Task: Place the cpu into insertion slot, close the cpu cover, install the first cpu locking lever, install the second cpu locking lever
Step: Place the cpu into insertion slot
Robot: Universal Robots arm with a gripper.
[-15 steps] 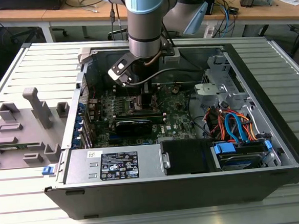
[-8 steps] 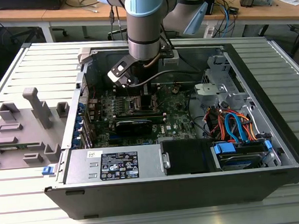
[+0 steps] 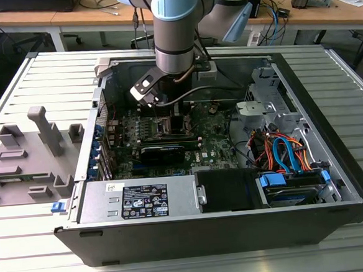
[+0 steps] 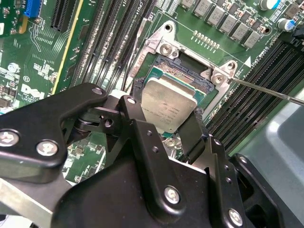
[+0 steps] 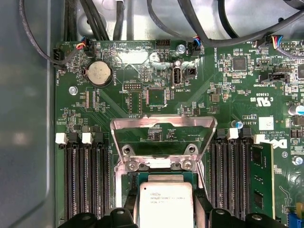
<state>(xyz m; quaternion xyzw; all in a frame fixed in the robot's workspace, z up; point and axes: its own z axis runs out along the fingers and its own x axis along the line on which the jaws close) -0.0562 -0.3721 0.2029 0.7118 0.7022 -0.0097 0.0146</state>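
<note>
while the open computer case (image 3: 176,236) lies on the slatted surface (image 3: 27,246), its green motherboard (image 5: 213,109) is exposed. the cpu cover (image 5: 161,122) is seen swung up, clear of the insertion slot (image 4: 183,71). the tool (image 4: 164,121) is clenched on opposite edges of the cpu (image 4: 168,102), held just over that slot. the chip is judged light, stiff and fragile underneath, so it is best gripped by its edges alone.
</note>
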